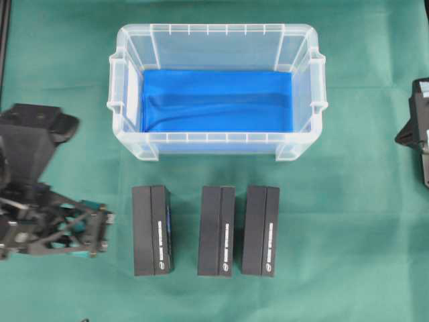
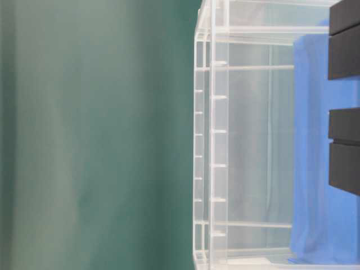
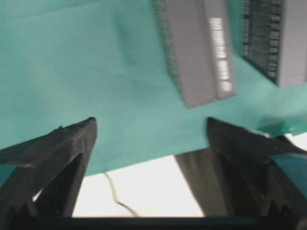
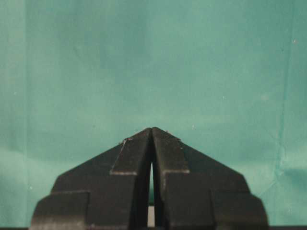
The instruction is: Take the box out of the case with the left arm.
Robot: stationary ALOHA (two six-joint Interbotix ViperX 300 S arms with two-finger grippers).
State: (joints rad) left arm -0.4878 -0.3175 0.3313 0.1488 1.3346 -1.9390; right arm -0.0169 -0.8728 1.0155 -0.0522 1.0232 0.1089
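Room on the green cloth-covered table (image 1: 348, 235) is wide around your black lattice left gripper (image 1: 100, 228), whose jaws stand far apart and hold nothing. It sits just left of three black rectangular boxes (image 1: 216, 230) lined up outside the clear plastic case (image 1: 134, 144). Your right gripper (image 4: 152, 132) has its jaws pressed together.

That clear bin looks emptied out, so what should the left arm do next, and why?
Probably just pull back and rest: the case holds only its blue cloth, three black boxes lie outside on the green mat, and the left arm's fingers stand open, holding nothing.
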